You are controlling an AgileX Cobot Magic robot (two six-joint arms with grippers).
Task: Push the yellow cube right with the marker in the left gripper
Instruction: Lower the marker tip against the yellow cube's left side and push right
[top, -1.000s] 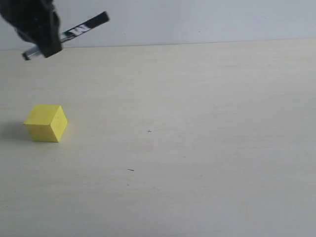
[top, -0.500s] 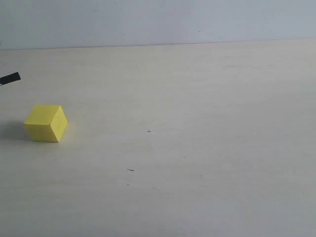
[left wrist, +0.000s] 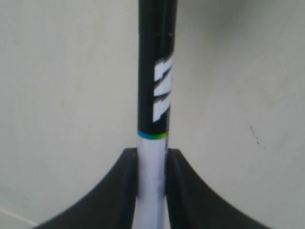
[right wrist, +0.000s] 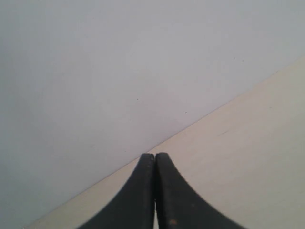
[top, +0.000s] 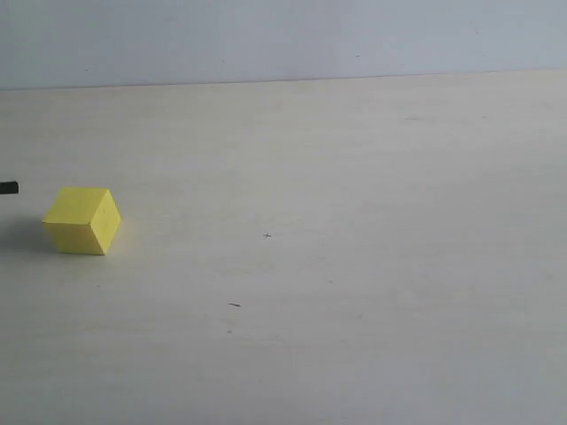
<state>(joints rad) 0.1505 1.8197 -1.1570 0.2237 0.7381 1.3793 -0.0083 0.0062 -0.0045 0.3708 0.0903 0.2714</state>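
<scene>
Down and off to the left goes the left gripper (left wrist: 152, 153). A second ago it hung at the upper left of the outside view. Now only the black end of the marker (top: 7, 188) peeks in at the left edge, lower than before. The two black fingers (left wrist: 116, 195) are clamped on the marker's white part, one on each side. Past the fingers the marker turns black with white letters and points out over the pale table (top: 354, 266). The yellow cube (top: 82, 221) sits on the table at the left of the frame. It is just right of the marker's end, not touching it, and has not moved. The right gripper (right wrist: 155, 160) has its fingers pressed together, with the table and the grey wall (top: 266, 35) behind them.
</scene>
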